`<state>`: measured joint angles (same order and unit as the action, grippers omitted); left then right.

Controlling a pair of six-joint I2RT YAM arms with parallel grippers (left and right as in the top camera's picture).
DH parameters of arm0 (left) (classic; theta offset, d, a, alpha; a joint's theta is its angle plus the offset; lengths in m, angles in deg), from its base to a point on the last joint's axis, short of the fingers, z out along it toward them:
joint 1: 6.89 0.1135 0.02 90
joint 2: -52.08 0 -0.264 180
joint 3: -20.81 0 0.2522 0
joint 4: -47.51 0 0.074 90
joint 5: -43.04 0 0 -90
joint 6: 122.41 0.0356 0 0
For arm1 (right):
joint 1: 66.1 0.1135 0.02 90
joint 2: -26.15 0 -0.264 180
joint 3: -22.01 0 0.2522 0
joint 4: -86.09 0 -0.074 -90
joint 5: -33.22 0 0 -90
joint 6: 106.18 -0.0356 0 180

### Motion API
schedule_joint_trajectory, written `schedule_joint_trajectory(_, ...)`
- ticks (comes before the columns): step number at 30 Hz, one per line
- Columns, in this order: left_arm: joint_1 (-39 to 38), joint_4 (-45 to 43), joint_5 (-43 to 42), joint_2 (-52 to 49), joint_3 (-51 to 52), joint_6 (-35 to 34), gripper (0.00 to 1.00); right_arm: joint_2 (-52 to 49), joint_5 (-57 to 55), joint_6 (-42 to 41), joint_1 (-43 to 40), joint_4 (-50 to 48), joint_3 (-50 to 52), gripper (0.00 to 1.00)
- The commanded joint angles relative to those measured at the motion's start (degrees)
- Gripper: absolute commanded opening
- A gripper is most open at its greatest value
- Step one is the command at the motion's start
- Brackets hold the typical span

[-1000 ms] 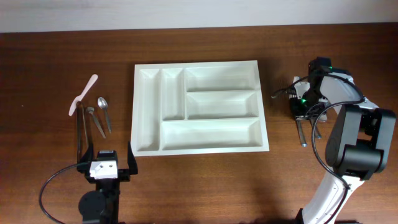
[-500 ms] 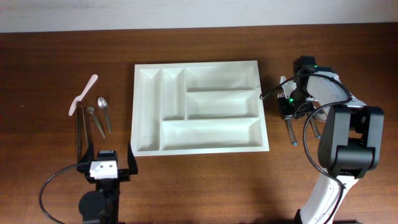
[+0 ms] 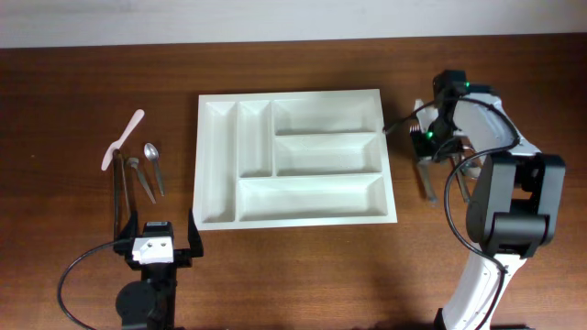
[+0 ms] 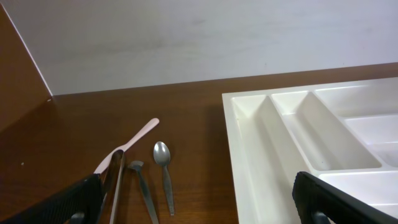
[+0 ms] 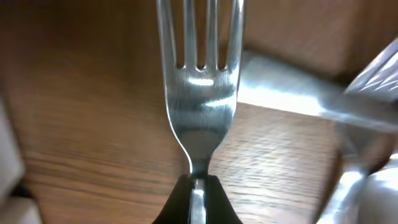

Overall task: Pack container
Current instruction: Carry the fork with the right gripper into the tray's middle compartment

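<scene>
The white cutlery tray (image 3: 220, 156) lies mid-table, its compartments empty; it also shows in the left wrist view (image 4: 249, 143). My right gripper (image 3: 429, 137) hovers just right of the tray's right edge, shut on a metal fork (image 3: 426, 180). In the right wrist view the jaws (image 5: 198, 190) pinch the fork (image 5: 200, 93) at its neck, tines pointing away. My left gripper (image 3: 154, 246) is open and empty near the front left, below the loose cutlery (image 4: 163, 169).
Left of the tray lie a pink utensil (image 3: 124, 139), a metal spoon, another metal utensil and a dark long tool (image 3: 117, 197). More metal cutlery (image 3: 464, 180) lies under my right arm; it also shows in the right wrist view (image 5: 292, 99).
My right gripper has moved left and toward the back with the fork, closer to the tray's right edge. The left arm has not moved.
</scene>
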<state>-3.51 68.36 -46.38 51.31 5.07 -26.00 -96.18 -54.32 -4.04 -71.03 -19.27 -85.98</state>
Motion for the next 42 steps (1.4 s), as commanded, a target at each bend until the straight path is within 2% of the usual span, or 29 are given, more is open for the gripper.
schedule_joint_trajectory(1,-0.2,-0.2,-0.7,0.5,0.4,0.1,0.99,-0.2,0.7,-0.4,0.6,1.0,-6.1,0.04)
schedule_joint_trajectory(4,-0.2,-0.2,-0.7,0.5,0.4,0.1,0.99,-0.2,0.8,0.2,0.8,2.4,-10.4,0.04)
schedule_joint_trajectory(17,-0.2,-0.2,-0.7,0.5,0.4,0.1,0.99,-0.2,1.2,19.2,10.2,4.9,-18.0,0.04)
schedule_joint_trajectory(28,-0.2,-0.2,-0.7,0.5,0.4,0.1,0.99,-0.2,1.6,39.1,21.9,4.7,-18.2,0.04)
schedule_joint_trajectory(33,-0.2,-0.2,-0.7,0.5,0.4,0.1,0.99,-0.3,6.0,48.0,25.4,2.9,-15.9,0.04)
schedule_joint_trajectory(42,-0.2,-0.2,-0.7,0.5,0.4,0.1,0.99,-1.1,9.3,49.2,27.4,-0.9,-10.6,0.04)
